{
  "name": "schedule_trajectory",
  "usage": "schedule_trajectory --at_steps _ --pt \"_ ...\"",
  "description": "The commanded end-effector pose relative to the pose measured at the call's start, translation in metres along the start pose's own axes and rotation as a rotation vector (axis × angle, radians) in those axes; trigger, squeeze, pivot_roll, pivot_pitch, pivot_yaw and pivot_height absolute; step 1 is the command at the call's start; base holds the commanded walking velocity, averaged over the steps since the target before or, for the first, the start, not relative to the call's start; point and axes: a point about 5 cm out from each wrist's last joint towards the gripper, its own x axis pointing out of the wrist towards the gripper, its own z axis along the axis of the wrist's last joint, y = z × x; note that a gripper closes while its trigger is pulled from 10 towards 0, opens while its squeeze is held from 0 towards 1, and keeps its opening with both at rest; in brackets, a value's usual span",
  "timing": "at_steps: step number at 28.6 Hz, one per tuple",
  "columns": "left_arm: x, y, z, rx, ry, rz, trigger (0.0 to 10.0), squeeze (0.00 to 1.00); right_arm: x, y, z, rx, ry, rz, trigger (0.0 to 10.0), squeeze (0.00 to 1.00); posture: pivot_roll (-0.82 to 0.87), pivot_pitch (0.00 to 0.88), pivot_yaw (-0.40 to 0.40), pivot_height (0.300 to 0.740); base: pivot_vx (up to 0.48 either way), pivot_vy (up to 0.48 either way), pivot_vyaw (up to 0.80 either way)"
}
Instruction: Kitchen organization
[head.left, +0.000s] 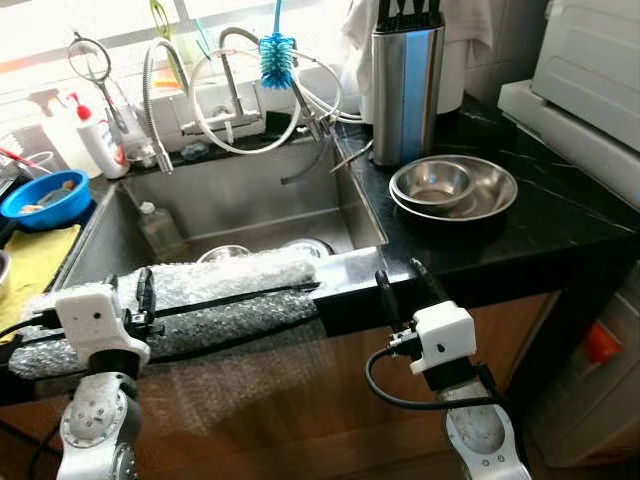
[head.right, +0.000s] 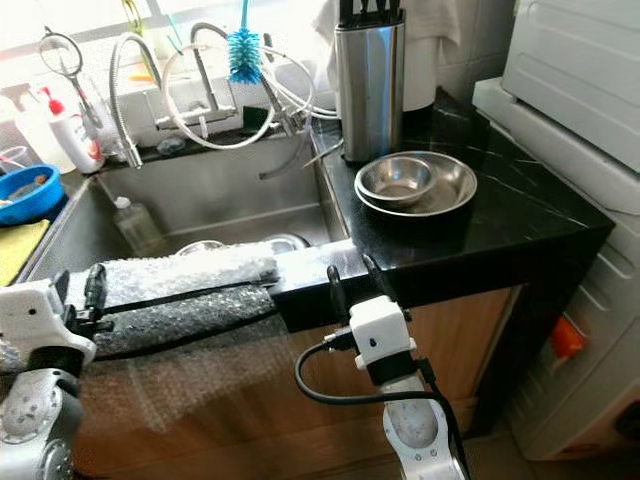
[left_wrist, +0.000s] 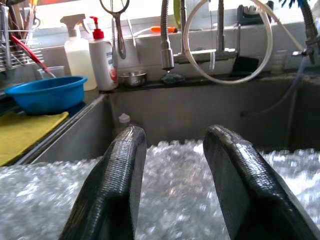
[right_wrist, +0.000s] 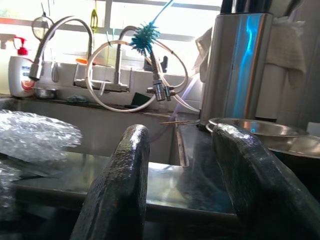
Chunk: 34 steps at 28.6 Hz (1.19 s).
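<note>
Presently, both pincers are held at the front edge of the sink (head.left: 250, 215). Left pincer (head.left: 146, 292): fingers spread, nothing gripped, poised over the bubble wrap (head.left: 215, 290) draped along the sink's front rim. Right pincer (head.left: 405, 284): fingers likewise parted and empty, at the edge of the black worktop (head.left: 520, 225) just right of the sink. Two nested steel bowls (head.left: 452, 186) are seen on the worktop, with a steel knife block (head.left: 405, 90) behind them. A blue bowl (head.left: 45, 198) is noted left of the sink, above a yellow cloth (head.left: 35, 262). A blue bottle brush (head.left: 277, 55) hangs by the tap.
</note>
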Motion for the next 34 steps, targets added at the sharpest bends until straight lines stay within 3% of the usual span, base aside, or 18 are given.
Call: schedule_trajectory --at_steps 1,11,17,24,27,31,34 --pt "0.003 -0.001 -0.007 -0.022 0.031 0.011 10.0 0.0 0.006 0.0 0.004 0.007 -0.012 0.002 10.0 0.0 -0.12 0.0 0.154 0.74 0.0 0.0 0.0" --pt "-0.004 0.0 -0.013 -0.034 0.063 0.029 10.0 0.0 0.008 -0.004 0.005 0.006 -0.012 -0.014 10.0 0.0 -0.12 0.0 0.145 0.74 0.0 0.0 0.0" --pt "-0.002 -0.005 -0.011 -0.039 0.054 0.022 10.0 0.0 0.017 -0.017 0.015 0.037 -0.027 -0.08 10.0 0.0 -0.12 0.0 0.146 0.74 0.0 0.0 0.0" --pt "-0.001 -0.008 -0.011 -0.027 0.055 -0.002 10.0 0.0 0.045 -0.06 0.053 0.099 -0.088 -0.286 10.0 0.0 -0.13 0.0 0.152 0.74 0.0 0.0 0.0" --pt "-0.001 -0.011 -0.012 -0.021 0.058 -0.018 10.0 0.0 0.057 -0.084 0.06 0.153 -0.038 -0.386 10.0 0.0 -0.12 0.0 0.153 0.74 0.0 0.0 0.0" --pt "0.0 -0.012 -0.012 -0.018 0.061 -0.024 10.0 0.0 0.065 -0.101 0.061 0.16 0.028 -0.444 10.0 0.0 -0.12 0.0 0.153 0.74 0.0 0.0 0.0" --pt "0.0 -0.013 -0.013 -0.017 0.063 -0.03 10.0 0.0 0.074 -0.113 0.056 0.23 0.1 -0.487 10.0 0.0 -0.13 0.0 0.154 0.74 0.0 0.0 0.0"
